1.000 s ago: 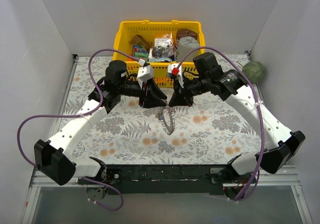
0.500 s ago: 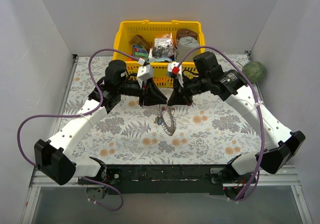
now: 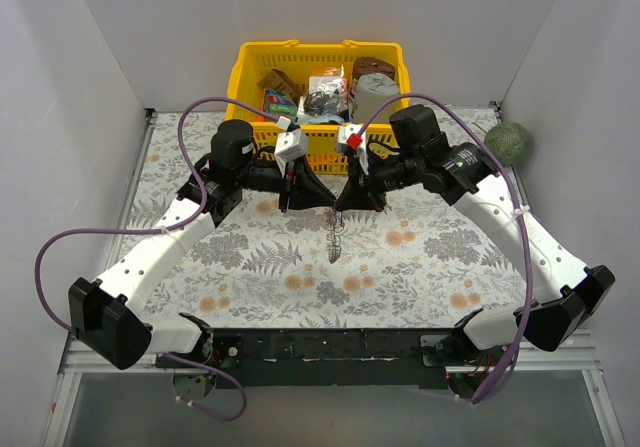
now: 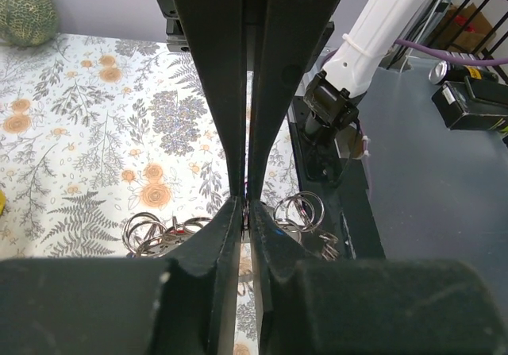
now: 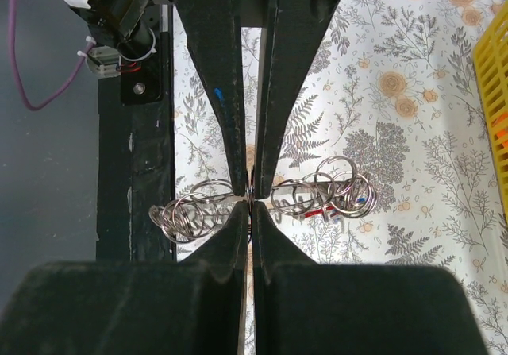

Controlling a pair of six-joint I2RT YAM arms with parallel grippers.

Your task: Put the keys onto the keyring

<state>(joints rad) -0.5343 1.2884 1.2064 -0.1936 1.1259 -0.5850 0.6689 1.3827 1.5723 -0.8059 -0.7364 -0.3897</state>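
Two end effectors, left (image 4: 244, 212) and right (image 5: 249, 194), each clamp the keyring (image 3: 335, 239) in near-closed fingers at frame centre (tips almost meeting). A yellow basket (image 3: 245, 77) sits just above, with open surface (image 3: 430, 257) below.

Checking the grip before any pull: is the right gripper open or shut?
Shut: the right gripper pinches the keyring, its fingertips meeting with no visible gap.

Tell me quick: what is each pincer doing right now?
Left pincer: closed, pinching the keyring cluster.
Right pincer: closed, pinching the same keyring cluster.
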